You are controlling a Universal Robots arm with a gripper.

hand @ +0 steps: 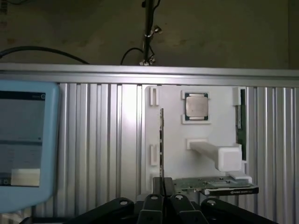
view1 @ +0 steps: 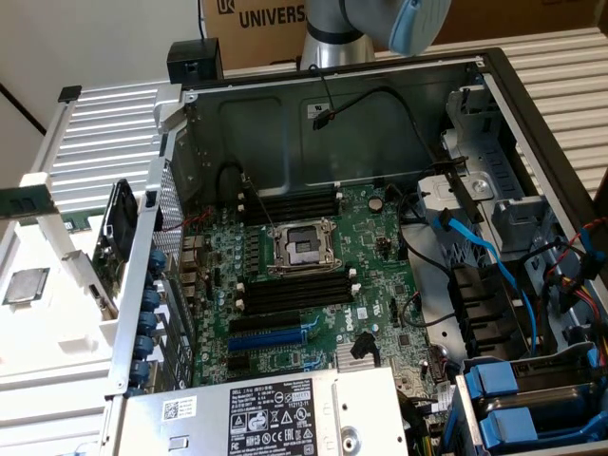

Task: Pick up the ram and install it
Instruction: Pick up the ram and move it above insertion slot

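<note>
- Ribbed metal bench carries an open computer case and a white tray.
- Ram is held in the gripper above the tray, outside the case.
- Gripper faces the tray; it is clenched.

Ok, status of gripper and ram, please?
Gripper shut on the ram, seen edge-on. Black memory slots empty. Nothing else in its grip.
</note>
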